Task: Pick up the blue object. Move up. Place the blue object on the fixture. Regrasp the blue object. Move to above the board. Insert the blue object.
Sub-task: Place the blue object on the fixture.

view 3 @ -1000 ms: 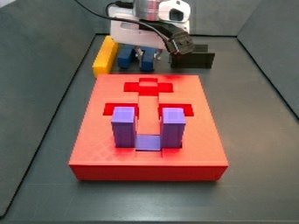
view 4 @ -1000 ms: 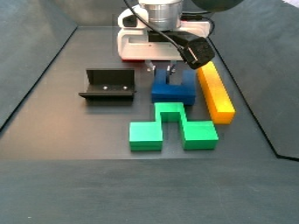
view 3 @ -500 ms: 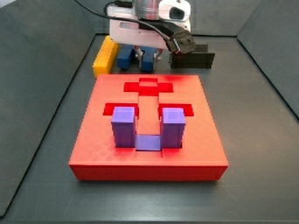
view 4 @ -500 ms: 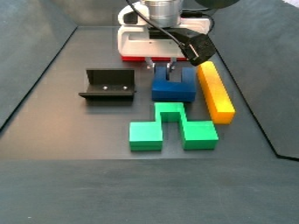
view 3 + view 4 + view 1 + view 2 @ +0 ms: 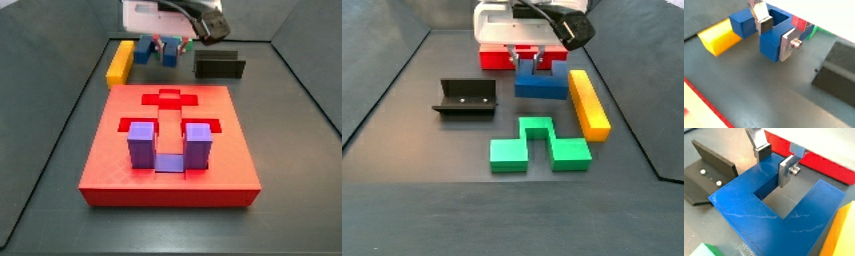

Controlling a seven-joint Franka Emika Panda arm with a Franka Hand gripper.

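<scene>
Tool pinching one prong of the blue object, now lifted off the surface beside the yellow bar; it rose since before. Pick done, fixture placement next.

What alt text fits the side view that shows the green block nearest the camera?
The gripper grips one prong of the dark blue U-shaped block, between the dark L-shaped fixture and the long yellow bar. A green notched block lies nearer the camera.

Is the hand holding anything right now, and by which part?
Yes: the hand is shut on the blue object, fingers clamping one prong of the U.
</scene>
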